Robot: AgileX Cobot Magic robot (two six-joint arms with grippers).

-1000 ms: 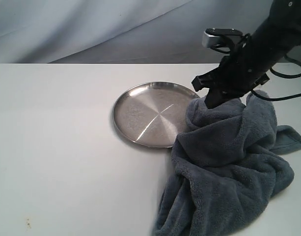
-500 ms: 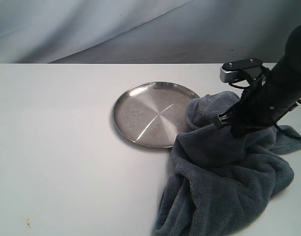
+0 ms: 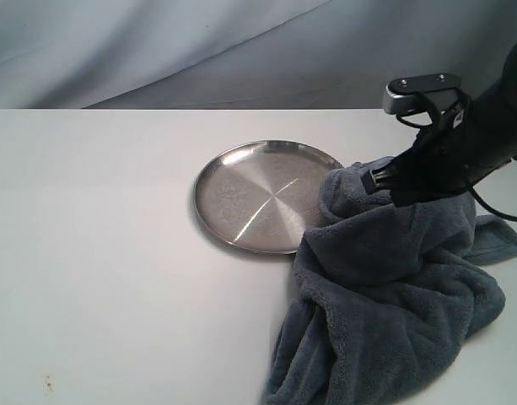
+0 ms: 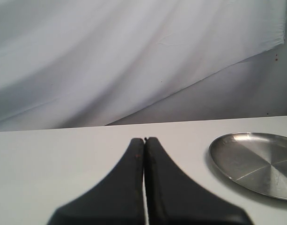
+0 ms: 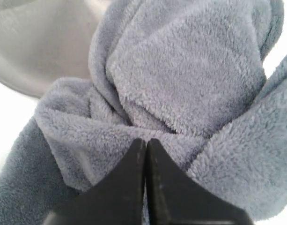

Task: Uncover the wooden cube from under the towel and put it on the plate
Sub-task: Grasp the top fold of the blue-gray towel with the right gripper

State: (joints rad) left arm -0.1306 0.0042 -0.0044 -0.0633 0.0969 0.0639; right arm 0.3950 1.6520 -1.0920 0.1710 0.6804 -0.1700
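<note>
While wooden cube lies hidden, right jaws sit clenched against towel (image 3: 385, 287).
Should open, bite a thick fold, peel away from plate (image 3: 233, 181); left jaws clenched, empty.

You have the plate (image 3: 250, 198) lying on the table (image 3: 98, 253), near the middle of the exterior view. The towel (image 3: 393, 295) lies heaped to its right and nearer the front, with its upper fold draped over the plate's right rim. A backdrop (image 3: 157, 51) hangs behind the table.
</note>
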